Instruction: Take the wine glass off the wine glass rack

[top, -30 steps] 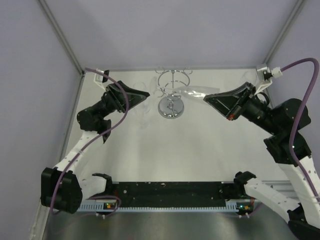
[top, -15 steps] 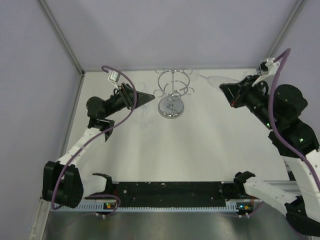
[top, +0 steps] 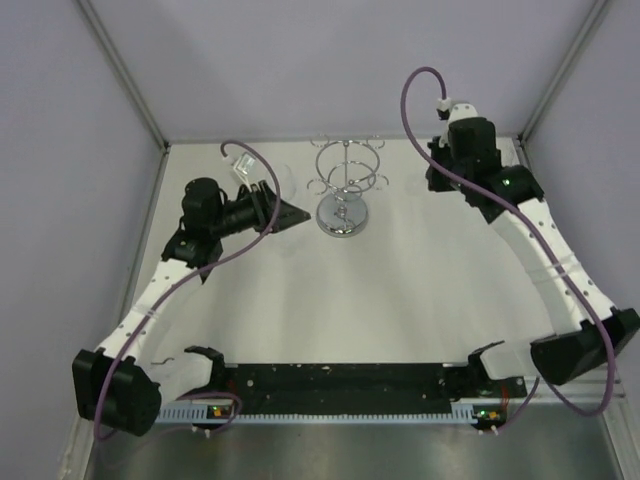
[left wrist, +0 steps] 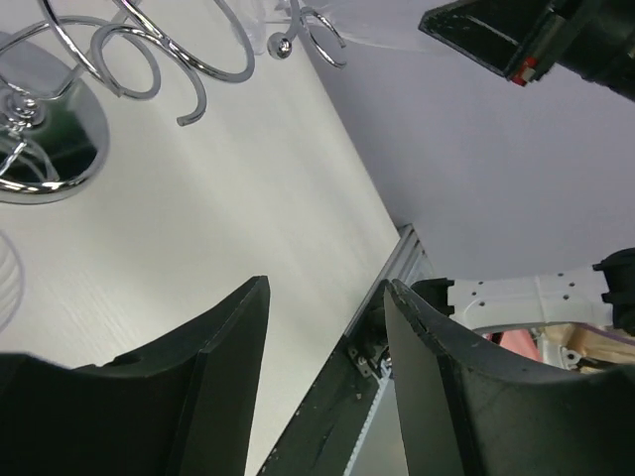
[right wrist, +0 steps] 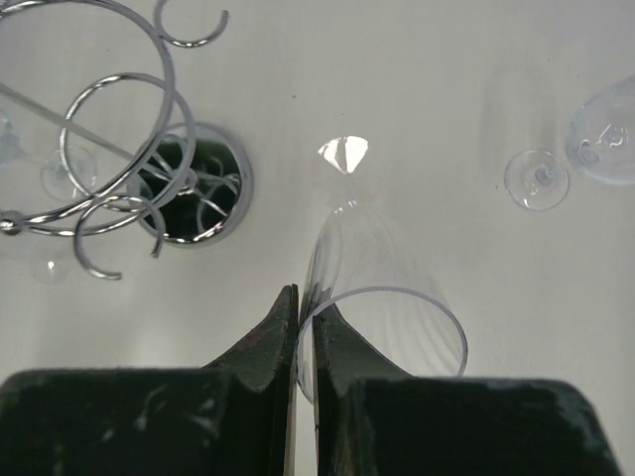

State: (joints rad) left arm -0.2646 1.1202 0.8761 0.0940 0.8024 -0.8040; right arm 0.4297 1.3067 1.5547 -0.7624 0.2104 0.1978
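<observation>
White matte table (top: 400, 300), open surface running from the rack to the near edge. At the far side stands the wine glass rack (top: 344, 190), shiny chrome wire loops over a round mirrored base. Right gripper (right wrist: 305, 305) is pinched onto the rim of the clear wine glass (right wrist: 392, 263), which is off the rack, just to its right, above the table. Left gripper (left wrist: 327, 288) hangs left of the rack, fingers apart. A second glass (right wrist: 603, 124) sits well apart
</observation>
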